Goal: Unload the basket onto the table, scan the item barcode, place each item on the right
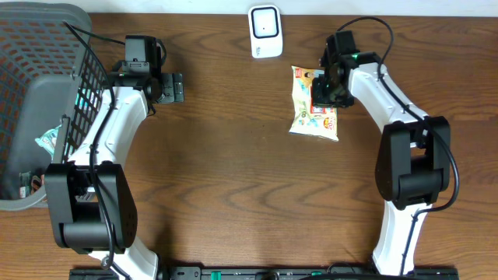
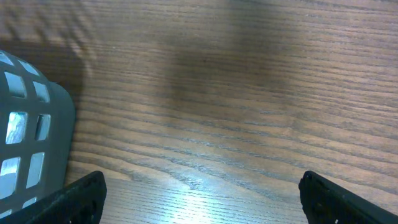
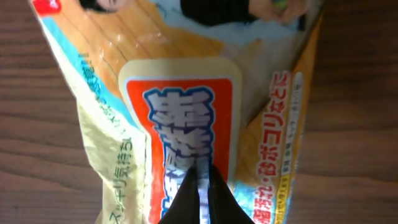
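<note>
Grasp step: I am pinching packet (image 3: 180, 106) in right gripper (image 3: 200, 180), left gripper (image 2: 204, 198) gaping empty; next needs lift toward scanner (image 1: 264, 31).

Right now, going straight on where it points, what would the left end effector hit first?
Probably the bare table; nothing else lies ahead of the left end effector, though depth is unclear.

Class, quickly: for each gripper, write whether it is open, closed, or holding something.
Left gripper: open, empty.
Right gripper: closed, pinching the snack packet.
</note>
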`<action>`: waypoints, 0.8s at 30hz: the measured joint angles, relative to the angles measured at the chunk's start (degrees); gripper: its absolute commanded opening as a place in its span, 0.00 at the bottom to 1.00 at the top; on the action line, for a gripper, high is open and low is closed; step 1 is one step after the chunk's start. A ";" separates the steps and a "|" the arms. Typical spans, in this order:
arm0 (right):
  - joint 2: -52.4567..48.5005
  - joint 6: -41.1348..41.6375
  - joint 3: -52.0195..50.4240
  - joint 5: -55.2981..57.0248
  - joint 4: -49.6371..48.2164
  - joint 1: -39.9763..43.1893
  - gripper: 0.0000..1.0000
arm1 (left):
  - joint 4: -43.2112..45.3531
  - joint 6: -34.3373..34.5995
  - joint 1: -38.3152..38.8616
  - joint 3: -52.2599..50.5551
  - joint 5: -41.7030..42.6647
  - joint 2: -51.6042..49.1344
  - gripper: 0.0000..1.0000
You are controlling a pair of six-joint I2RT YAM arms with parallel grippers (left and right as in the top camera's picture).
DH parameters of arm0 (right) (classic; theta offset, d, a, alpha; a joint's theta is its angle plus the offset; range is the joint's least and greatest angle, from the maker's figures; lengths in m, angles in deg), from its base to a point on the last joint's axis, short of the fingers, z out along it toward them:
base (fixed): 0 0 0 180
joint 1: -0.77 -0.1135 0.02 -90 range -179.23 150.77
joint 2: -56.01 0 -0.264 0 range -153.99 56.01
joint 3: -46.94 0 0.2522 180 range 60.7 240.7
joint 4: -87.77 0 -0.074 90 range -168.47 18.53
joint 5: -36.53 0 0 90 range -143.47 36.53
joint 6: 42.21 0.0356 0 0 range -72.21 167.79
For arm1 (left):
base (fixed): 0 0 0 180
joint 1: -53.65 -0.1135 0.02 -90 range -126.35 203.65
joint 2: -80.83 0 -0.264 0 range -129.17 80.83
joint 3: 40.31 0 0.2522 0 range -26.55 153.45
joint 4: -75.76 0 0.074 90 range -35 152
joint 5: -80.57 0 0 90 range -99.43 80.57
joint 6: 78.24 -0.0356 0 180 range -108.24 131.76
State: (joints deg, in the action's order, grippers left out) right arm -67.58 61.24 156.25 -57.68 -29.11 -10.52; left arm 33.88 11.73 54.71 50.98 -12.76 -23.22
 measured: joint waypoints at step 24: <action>6.40 2.60 -0.13 6.54 3.08 -3.87 0.01 | 0.00 0.00 0.00 0.00 0.00 0.00 0.98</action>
State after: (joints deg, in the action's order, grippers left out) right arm -61.18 63.85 156.12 -51.15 -26.02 -14.39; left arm 33.88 11.73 54.71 50.98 -12.76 -23.22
